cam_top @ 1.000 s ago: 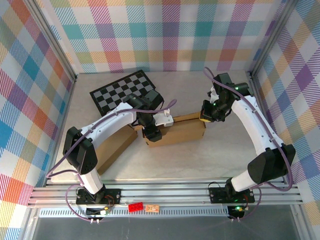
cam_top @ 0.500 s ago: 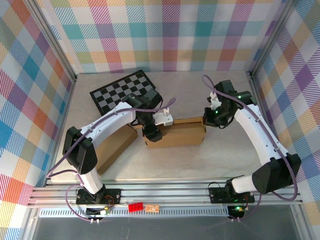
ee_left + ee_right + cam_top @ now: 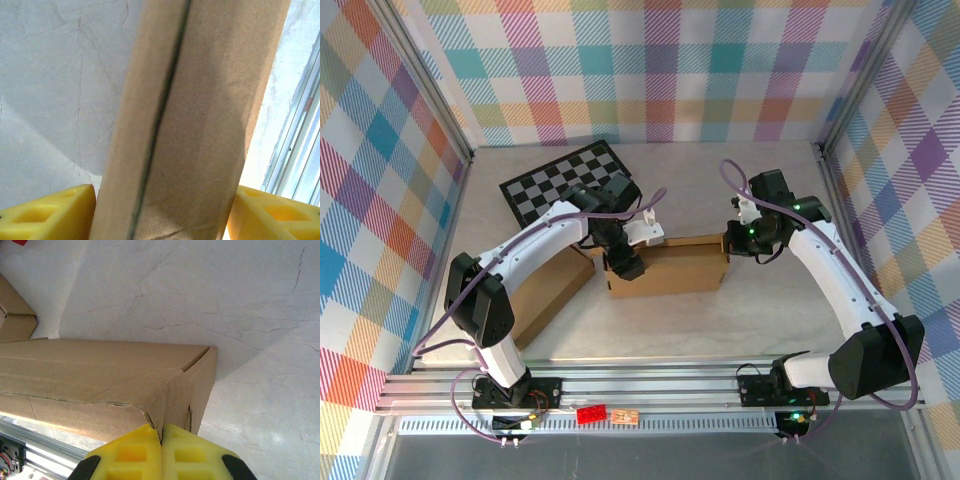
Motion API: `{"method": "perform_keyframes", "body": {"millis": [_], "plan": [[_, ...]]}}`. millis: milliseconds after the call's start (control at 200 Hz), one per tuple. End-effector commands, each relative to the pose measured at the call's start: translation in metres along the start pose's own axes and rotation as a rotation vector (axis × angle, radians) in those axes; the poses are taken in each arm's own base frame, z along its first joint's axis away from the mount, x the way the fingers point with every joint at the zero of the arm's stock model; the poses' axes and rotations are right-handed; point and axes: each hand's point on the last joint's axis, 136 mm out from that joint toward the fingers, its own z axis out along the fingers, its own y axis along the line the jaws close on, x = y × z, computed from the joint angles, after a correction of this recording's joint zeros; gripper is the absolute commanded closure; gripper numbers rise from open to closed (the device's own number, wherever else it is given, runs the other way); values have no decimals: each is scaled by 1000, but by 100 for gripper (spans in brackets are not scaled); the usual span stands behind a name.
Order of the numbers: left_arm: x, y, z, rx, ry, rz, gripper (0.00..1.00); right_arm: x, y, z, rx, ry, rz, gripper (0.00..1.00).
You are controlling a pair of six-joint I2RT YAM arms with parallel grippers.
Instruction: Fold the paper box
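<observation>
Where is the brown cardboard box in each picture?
Top external: cardboard box in the middle of the tabletop.
Left wrist: cardboard box runs top to bottom, inside the left claw.
Right wrist: cardboard box at left, corner above the shut right claw.
Shared landmark: the pale tabletop.

Nothing legible anywhere
The paper box (image 3: 670, 268) shows plain brown cardboard, the checkerboard (image 3: 570, 182) only black and white squares; the small red part (image 3: 590, 413) on the front rail (image 3: 700, 385) is too small to read.
</observation>
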Motion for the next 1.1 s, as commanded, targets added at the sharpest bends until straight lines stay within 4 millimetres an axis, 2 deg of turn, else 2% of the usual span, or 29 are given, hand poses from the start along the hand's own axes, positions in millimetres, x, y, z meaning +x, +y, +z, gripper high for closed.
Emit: {"method": "perform_keyframes", "body": {"millis": [0,95,435,765,1095], "plan": [[-15,4,-6,-1,-52,-12,36,-3,16,-11,-60,-1,25,100],[-18,6,-6,-1,-54,-14,37,-5,25,-16,-98,1,67,100],[-24,5,-4,16,-65,-19,38,0,41,-13,-171,51,159,100],[-21,8,-2,8,-47,-19,38,3,11,-14,-16,48,45,100],[-20,16,0,-24,-48,-37,37,7,-2,-8,23,4,-66,100]]}}
